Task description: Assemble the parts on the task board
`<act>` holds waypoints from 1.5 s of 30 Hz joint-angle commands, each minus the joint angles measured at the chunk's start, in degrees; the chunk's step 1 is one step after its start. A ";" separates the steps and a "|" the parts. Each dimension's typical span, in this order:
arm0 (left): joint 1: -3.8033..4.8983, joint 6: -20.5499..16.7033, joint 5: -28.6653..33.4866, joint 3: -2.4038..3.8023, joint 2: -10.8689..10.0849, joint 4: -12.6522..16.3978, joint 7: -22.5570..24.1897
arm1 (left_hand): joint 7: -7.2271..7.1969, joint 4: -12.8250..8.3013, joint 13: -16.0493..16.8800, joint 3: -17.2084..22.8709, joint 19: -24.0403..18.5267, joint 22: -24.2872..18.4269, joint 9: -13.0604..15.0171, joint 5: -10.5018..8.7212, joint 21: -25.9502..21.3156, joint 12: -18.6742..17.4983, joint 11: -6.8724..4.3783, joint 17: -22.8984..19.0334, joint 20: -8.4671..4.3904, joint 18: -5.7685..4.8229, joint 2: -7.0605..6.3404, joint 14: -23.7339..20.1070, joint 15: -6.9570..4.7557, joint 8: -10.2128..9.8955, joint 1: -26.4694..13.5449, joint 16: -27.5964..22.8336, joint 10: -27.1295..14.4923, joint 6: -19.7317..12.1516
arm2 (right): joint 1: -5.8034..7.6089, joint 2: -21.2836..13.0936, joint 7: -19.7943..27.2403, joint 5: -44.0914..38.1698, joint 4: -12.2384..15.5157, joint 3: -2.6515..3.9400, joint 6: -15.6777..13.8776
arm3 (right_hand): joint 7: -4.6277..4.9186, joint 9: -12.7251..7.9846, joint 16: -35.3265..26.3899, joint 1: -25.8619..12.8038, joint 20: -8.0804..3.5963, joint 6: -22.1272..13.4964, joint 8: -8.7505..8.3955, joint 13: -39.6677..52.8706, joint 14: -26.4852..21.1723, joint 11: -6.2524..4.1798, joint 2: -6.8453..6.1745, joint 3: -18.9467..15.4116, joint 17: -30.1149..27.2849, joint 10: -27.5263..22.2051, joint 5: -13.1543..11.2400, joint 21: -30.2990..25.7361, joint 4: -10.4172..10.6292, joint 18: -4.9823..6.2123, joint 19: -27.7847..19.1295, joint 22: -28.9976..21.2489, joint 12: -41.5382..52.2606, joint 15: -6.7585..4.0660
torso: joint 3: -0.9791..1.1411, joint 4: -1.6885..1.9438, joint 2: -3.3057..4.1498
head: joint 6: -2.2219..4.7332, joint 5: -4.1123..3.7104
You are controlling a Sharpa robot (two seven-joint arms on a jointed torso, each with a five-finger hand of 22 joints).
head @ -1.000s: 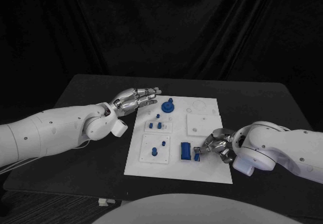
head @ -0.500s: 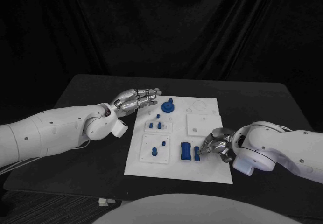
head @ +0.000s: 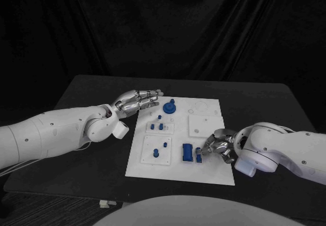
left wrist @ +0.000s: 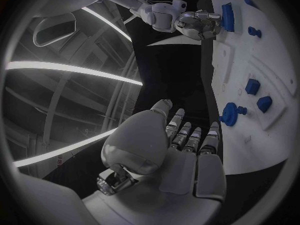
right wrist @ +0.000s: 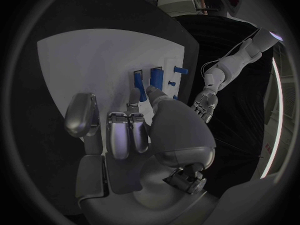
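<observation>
On the black table, before dark curtains, the white task board carries the blue parts; the right hand pinches a small one, the left hand hovers open, holding nothing.

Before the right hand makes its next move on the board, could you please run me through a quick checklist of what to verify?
1. Right hand at the small blue part near the board's front: ok; its fingers reach that part.
2. Firm hold on that part: cannot tell; the contact is hidden.
3. Taller blue block beside it standing free: ok.
4. Left hand off the task board: ok; it sits open beside the far left corner.
5. Round blue part at the far end untouched: ok.
</observation>
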 commanded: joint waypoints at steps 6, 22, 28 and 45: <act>-0.09 0.27 0.40 0.06 -0.48 0.53 0.82 | 0.59 0.00 0.09 0.49 0.55 0.10 0.06 0.33 0.26 0.47 0.46 0.08 0.08 0.60 0.01 0.03 0.59 0.20 0.56 0.28 0.08 0.24 | 0.28 -3.12 7.21 -0.51 2.96 0.01 -6.23 | 0.13 -0.72 0.15 1.41 -0.42 -0.27 -0.72 15.07 5.95 -0.34 0.71 0.42 15.09 5.95 2.40 1.21 -0.15 0.38 0.52 8.69 0.15 -0.34 | -0.04 -0.06 0.03 | -0.01 0.03; -0.10 -1.37 0.40 0.06 -0.80 0.71 3.22 | 0.69 -0.38 0.20 1.76 0.74 0.08 0.16 1.07 0.35 1.10 0.55 0.09 0.01 0.61 -0.52 0.09 0.19 0.56 0.55 0.32 0.66 1.31 | 1.68 -9.40 24.28 -20.29 6.62 -0.03 -11.22 | 3.78 -18.10 0.15 3.41 1.30 0.78 -19.10 15.07 5.95 2.56 0.88 2.05 15.09 5.95 4.26 7.14 5.01 -0.87 2.60 10.15 0.15 2.10 | -0.01 -0.04 0.01 | -0.01 -0.32; -0.10 -1.90 0.40 0.06 -1.09 0.84 4.00 | 0.58 -0.51 0.33 2.08 0.75 0.04 0.19 1.07 0.35 1.72 0.46 0.09 -0.04 0.65 -1.01 0.11 -0.02 0.68 0.42 0.34 1.20 1.70 | -0.30 -9.92 26.71 -29.20 5.28 -0.05 -9.55 | 2.92 -26.49 0.15 2.11 0.61 2.31 -27.83 15.07 5.95 0.91 0.77 0.47 15.09 5.95 2.11 9.80 8.09 -1.16 3.45 10.78 0.15 0.80 | -0.05 -0.14 -0.01 | -0.01 -0.68; -0.12 -2.08 0.40 0.06 -1.44 1.04 4.33 | 0.58 -0.56 0.38 2.37 0.51 -0.25 0.21 1.17 0.22 2.01 0.48 0.07 -0.06 0.66 -1.15 0.04 -0.06 0.77 0.36 0.29 1.50 1.98 | -3.57 -8.69 27.16 -37.55 3.28 -0.05 -6.94 | 0.21 -34.93 0.15 10.58 -1.21 0.58 -35.86 15.07 5.95 -1.42 -1.37 2.03 15.09 5.95 8.72 10.87 4.58 -1.32 3.57 10.98 0.15 -1.23 | 0.03 -0.21 0.08 | -0.01 -0.30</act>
